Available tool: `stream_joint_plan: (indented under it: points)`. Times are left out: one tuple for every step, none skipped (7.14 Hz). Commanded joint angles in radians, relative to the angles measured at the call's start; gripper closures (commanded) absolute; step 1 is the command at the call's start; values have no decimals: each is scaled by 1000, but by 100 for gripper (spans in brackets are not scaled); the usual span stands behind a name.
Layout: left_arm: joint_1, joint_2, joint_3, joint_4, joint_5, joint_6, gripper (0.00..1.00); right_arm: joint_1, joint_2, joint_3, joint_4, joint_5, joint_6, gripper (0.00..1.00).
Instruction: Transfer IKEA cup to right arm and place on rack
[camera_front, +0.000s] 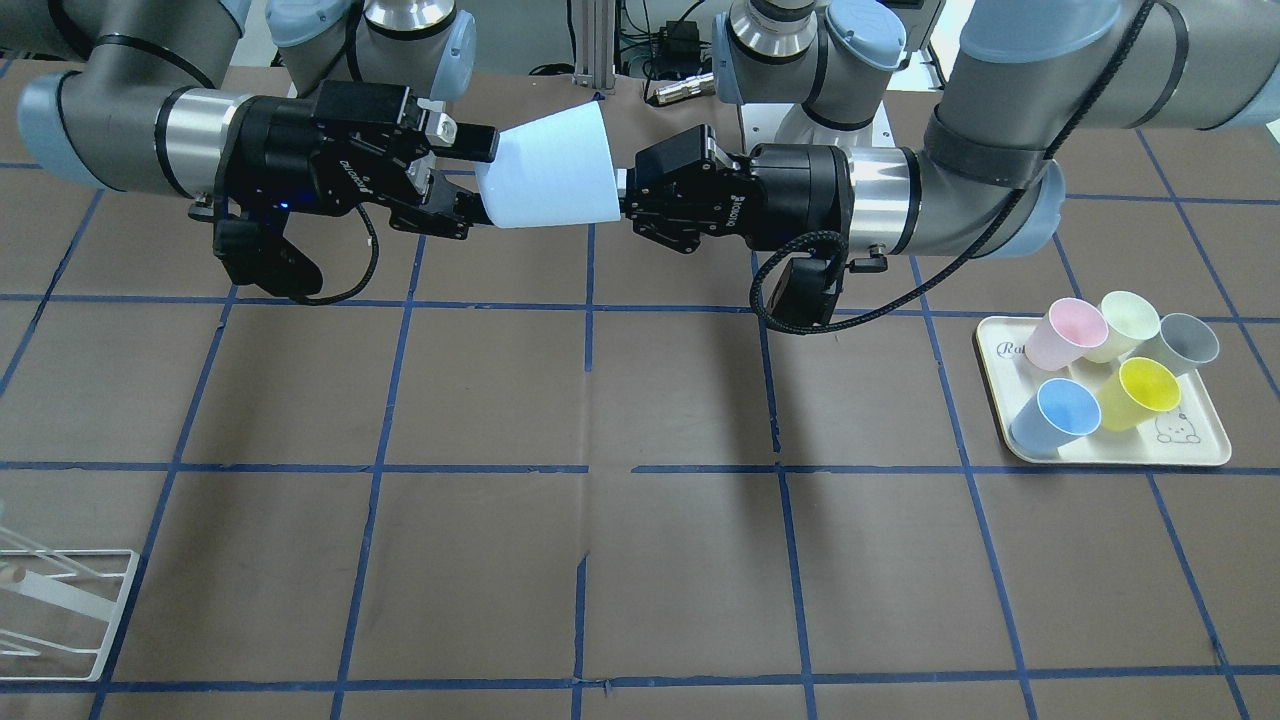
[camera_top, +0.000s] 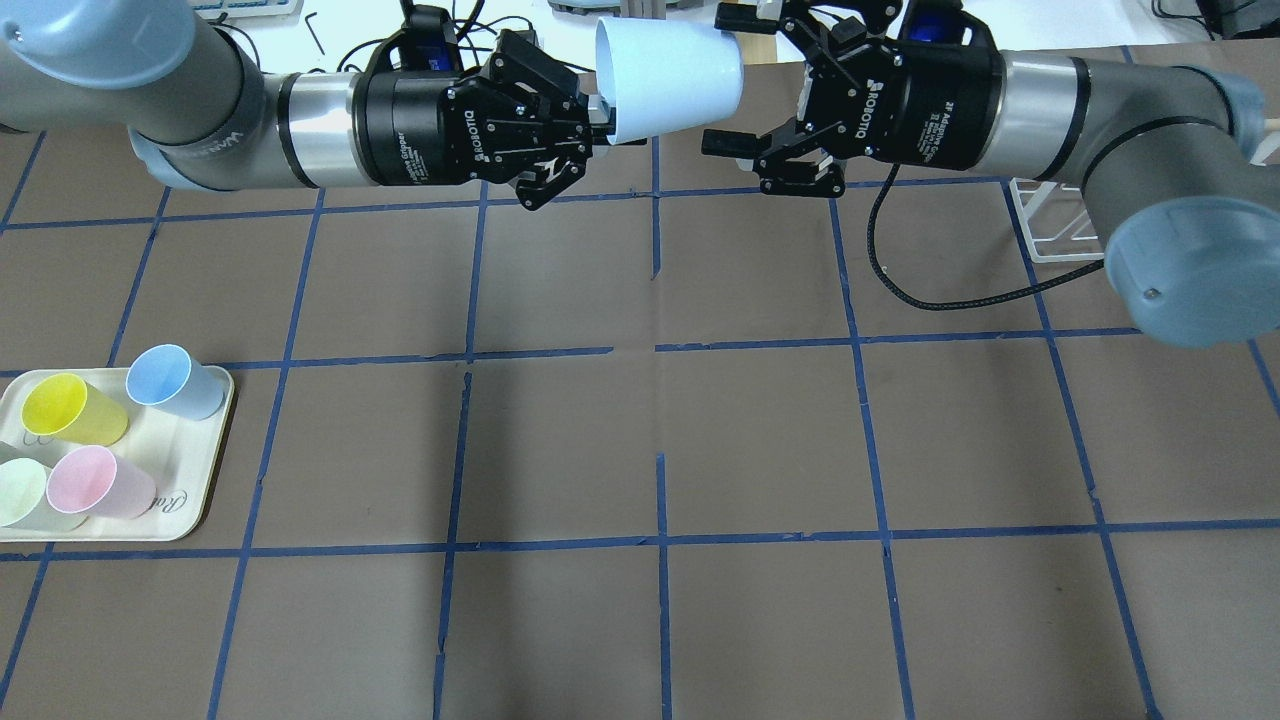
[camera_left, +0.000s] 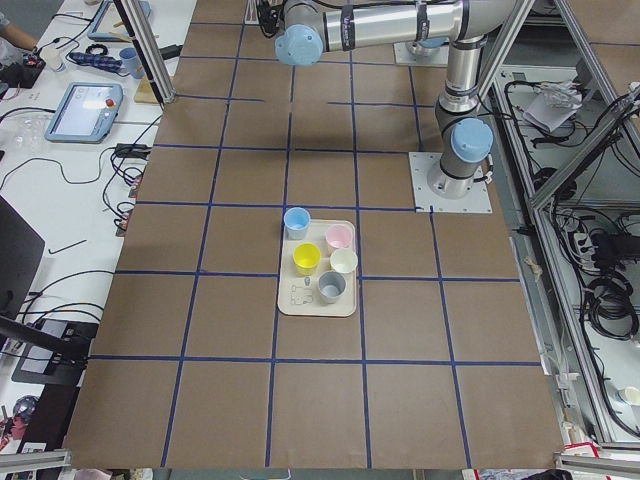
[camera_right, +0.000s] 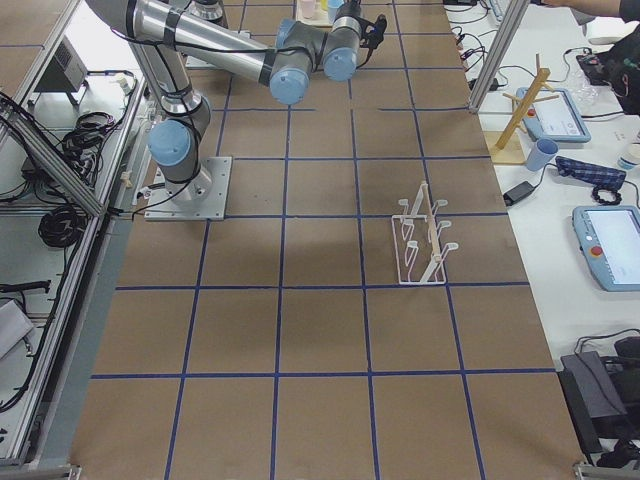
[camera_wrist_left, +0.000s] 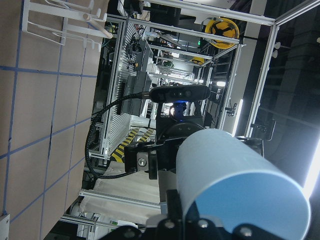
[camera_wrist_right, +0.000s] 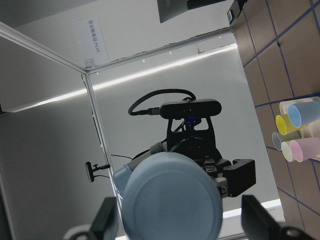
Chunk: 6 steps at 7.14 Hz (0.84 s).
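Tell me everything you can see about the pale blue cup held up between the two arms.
The cup is a small, tapered, handleless tumbler, pale icy blue, matte and plastic-looking. It lies on its side in the air above the table, midway between the arms. The left claw is shut on its rim, so the mouth faces that arm. The narrower flat base points into the right claw, whose fingers stand open on either side of it.

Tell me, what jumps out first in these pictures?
A pale blue IKEA cup hangs sideways in mid-air. The left gripper pinches its rim, while the right gripper has its fingers open around its bottom. On the robot's left, a cream tray holds five colourful cups.
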Motion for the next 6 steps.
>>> stream_joint_plan:
  points:
    - [-1,0,0,0,0,-1,100,5,-2,-2,-1,0,30,38]
    - [-1,0,0,0,0,-1,100,5,-2,-8,-17,0,71,39]
    - [-1,0,0,2,-3,-3,100,5,-2,-7,-28,-2,82,45]
    - [-1,0,2,0,-35,6,100,5,-1,-7,-28,-2,85,45]
    - [-1,0,6,0,-43,5,78,3,0,-7,-28,-2,86,45]
    - [-1,2,9,0,-43,5,64,3,1,-8,-28,0,86,45]
